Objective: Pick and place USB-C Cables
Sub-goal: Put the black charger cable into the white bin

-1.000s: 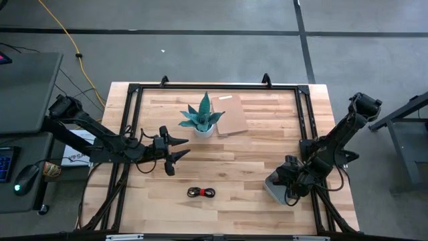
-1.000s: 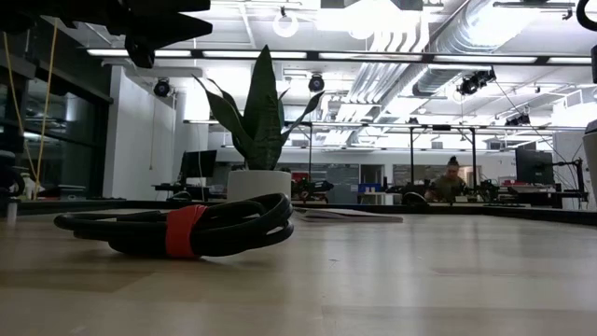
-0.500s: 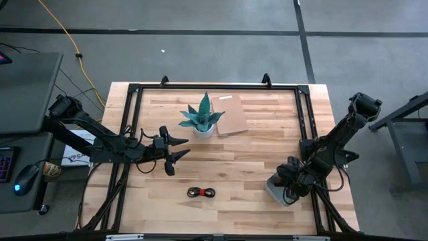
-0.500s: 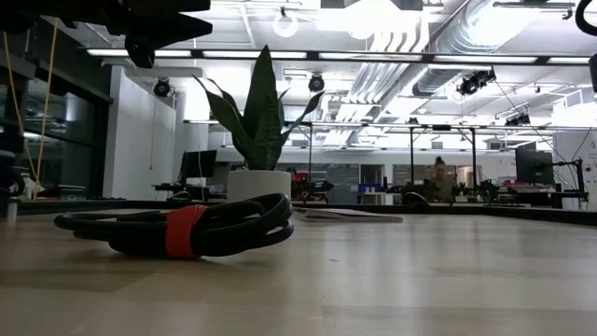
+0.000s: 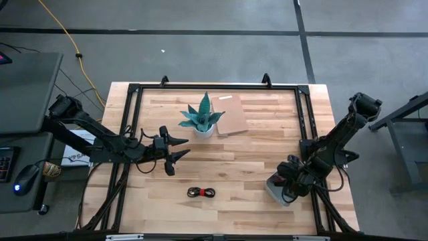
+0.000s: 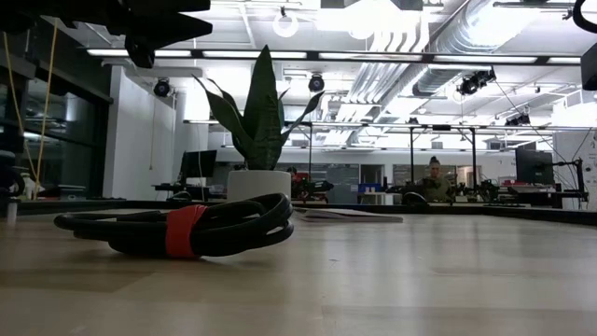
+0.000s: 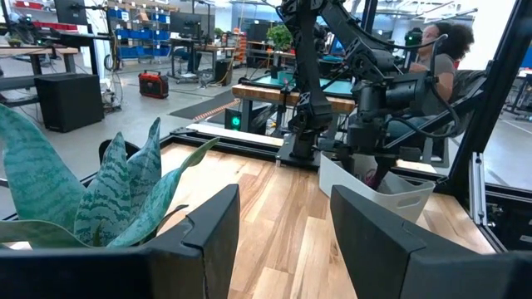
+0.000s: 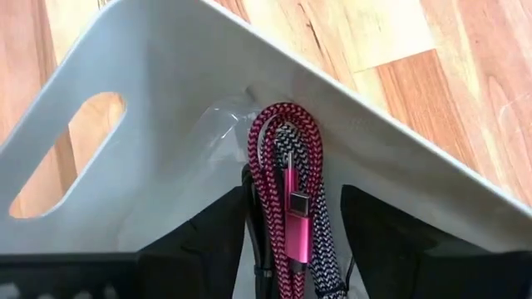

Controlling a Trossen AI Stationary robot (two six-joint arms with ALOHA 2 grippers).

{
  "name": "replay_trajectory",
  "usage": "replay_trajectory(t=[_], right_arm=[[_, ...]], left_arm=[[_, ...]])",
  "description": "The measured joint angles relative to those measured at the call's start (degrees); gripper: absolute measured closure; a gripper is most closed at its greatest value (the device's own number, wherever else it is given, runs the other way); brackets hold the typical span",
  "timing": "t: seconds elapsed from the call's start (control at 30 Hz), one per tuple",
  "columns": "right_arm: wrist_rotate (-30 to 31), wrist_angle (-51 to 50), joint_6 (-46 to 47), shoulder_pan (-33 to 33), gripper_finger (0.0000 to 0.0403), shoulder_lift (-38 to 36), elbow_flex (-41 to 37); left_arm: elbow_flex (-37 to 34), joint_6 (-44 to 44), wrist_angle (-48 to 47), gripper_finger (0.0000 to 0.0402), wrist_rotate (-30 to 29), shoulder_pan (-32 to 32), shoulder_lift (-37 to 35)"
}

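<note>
A red-and-black USB-C cable bundle (image 5: 201, 193) lies coiled on the table near its front edge; in the low view this cable (image 6: 187, 229) is close by. My right gripper (image 5: 284, 182) hangs open over the grey tray (image 5: 273, 189) at the near right. In its wrist view a pink-magenta cable (image 8: 291, 199) lies in the tray (image 8: 166, 124) between the spread fingers, on a silver-grey braided cable (image 8: 328, 257) and beside a black one (image 8: 253, 220). I cannot tell whether the fingers touch them. My left gripper (image 5: 184, 146) waits open, left of centre.
A potted plant (image 5: 202, 120) stands at the far centre, with a flat brown card (image 5: 231, 115) to its right. Black frame rails (image 5: 304, 127) run along the table's sides. A person (image 7: 440, 50) sits beyond the table's right edge.
In the low view, a pale shape at the right edge has gone from sight. The dark part of my right arm above it has moved a little. The red-and-black cable and my left arm have not moved.
</note>
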Motion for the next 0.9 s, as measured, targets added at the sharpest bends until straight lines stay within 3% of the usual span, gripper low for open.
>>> replay_trajectory(t=[0.1, 0.27, 0.47, 0.63, 0.8, 0.9], right_arm=[[-1.6, -0.1, 0.4, -0.1, 0.0210, 0.0, 0.1], [-11.1, -4.1, 0.3, -0.8, 0.0210, -0.1, 2.5], [-10.9, -16.0, -1.2, -0.7, 0.0210, -0.1, 9.9], [-0.2, -24.5, -1.6, -0.7, 0.0210, -0.1, 18.3], [22.3, -24.1, 1.6, -2.1, 0.0210, -0.2, 20.4], [25.6, -20.6, -1.1, -5.4, 0.0210, -0.2, 17.7]], left_arm=[[0.0, 0.0, 0.0, 0.0231, 0.0, 0.0, 0.0], [0.0, 0.0, 0.0, 0.0231, 0.0, 0.0, 0.0], [0.0, 0.0, 0.0, 0.0231, 0.0, 0.0, 0.0], [0.0, 0.0, 0.0, 0.0231, 0.0, 0.0, 0.0], [0.0, 0.0, 0.0, 0.0231, 0.0, 0.0, 0.0], [0.0, 0.0, 0.0, 0.0231, 0.0, 0.0, 0.0]])
